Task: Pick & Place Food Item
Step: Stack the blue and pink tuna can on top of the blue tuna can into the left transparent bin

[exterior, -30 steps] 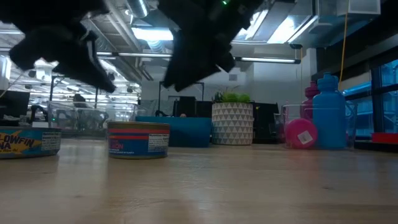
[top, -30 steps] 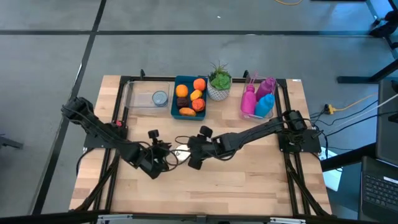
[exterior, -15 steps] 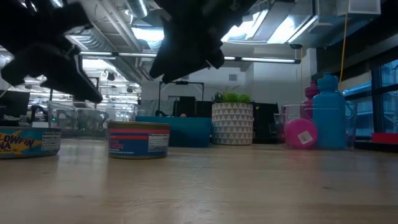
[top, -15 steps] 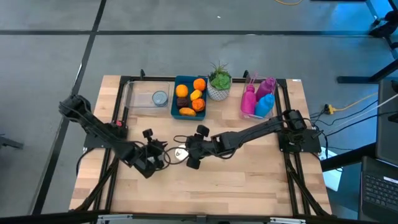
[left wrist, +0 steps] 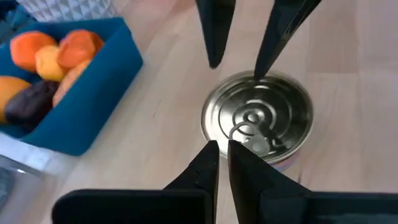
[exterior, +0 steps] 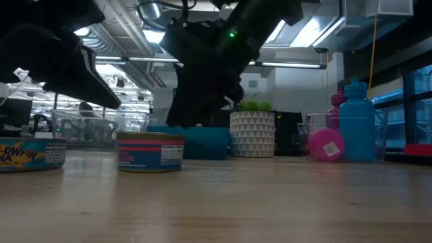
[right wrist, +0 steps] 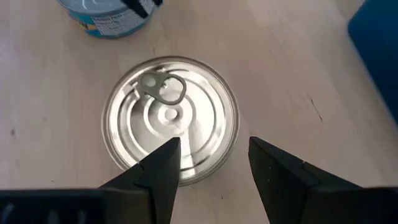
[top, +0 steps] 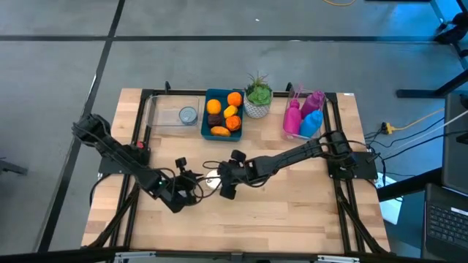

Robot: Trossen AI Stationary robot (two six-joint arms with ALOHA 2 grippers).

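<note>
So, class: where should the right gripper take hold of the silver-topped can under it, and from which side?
From straight above, on the can's round side wall. It stands upright, its flat lid and pull tab up, and the open right gripper hangs right over it.

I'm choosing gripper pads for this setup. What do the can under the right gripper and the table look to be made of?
The can looks like shiny metal, bare on top: its ridged lid with a pull tab mirrors the light. The table looks like pale wood with a smooth matte finish, showing grain and plank seams; it may be solid or veneer.

Silver-topped can (right wrist: 170, 119), blue bin (top: 221, 111)
</note>
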